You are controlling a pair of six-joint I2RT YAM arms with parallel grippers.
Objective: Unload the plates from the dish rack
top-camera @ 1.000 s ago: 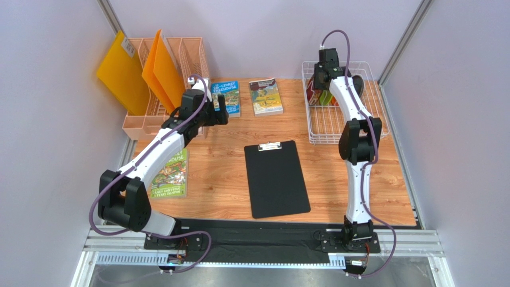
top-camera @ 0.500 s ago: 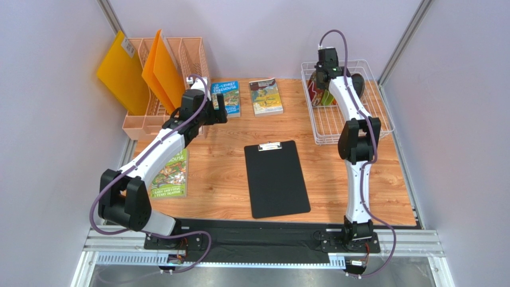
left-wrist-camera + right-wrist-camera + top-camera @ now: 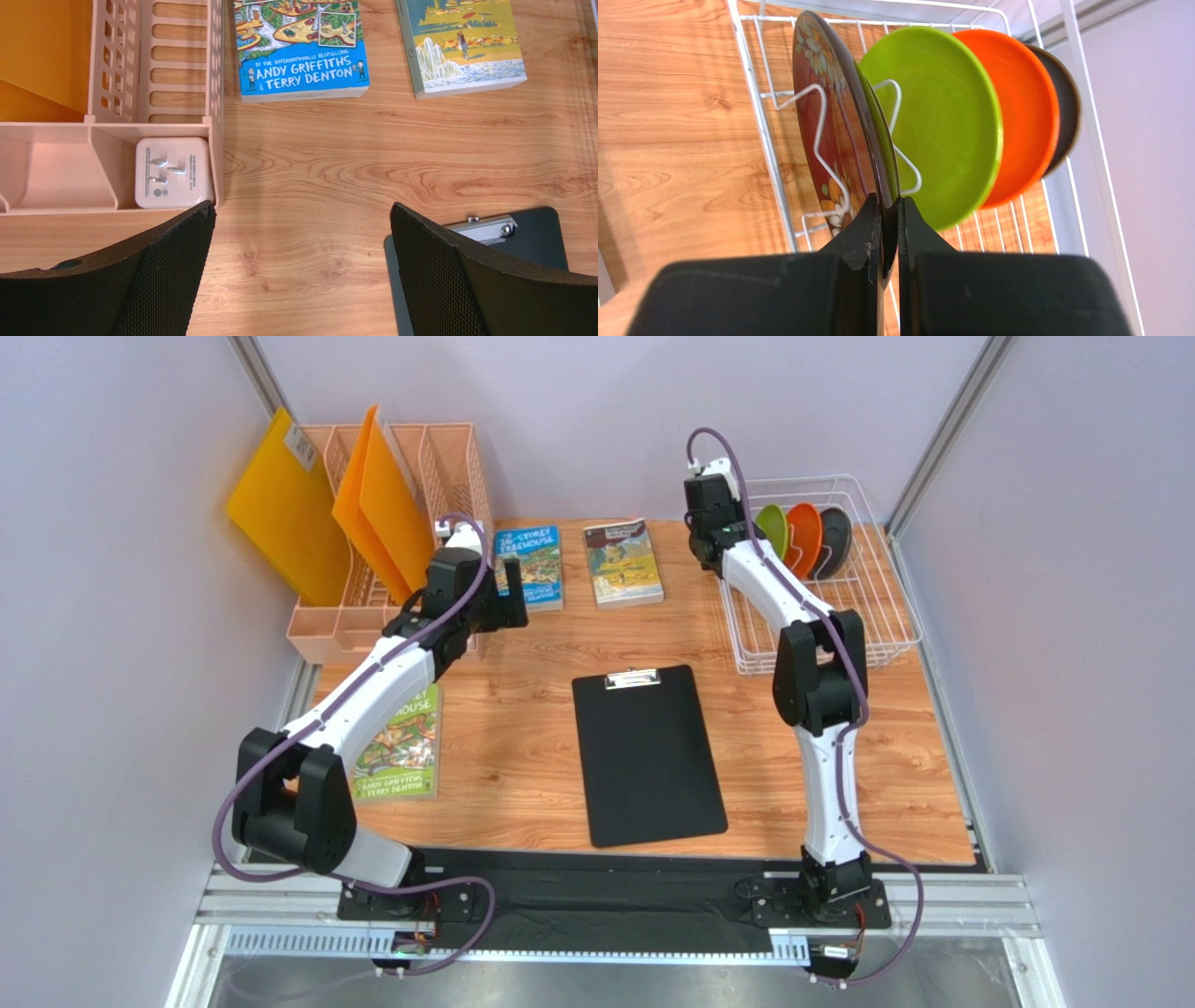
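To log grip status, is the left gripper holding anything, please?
No, the left gripper hangs open above the table, nothing between its fingers.

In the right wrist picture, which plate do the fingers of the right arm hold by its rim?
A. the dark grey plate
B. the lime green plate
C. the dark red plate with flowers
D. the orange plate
C: the fingers of the right gripper pinch the rim of the dark red plate, while the lime green plate, the orange plate and the dark grey plate stand free behind it in the dish rack.
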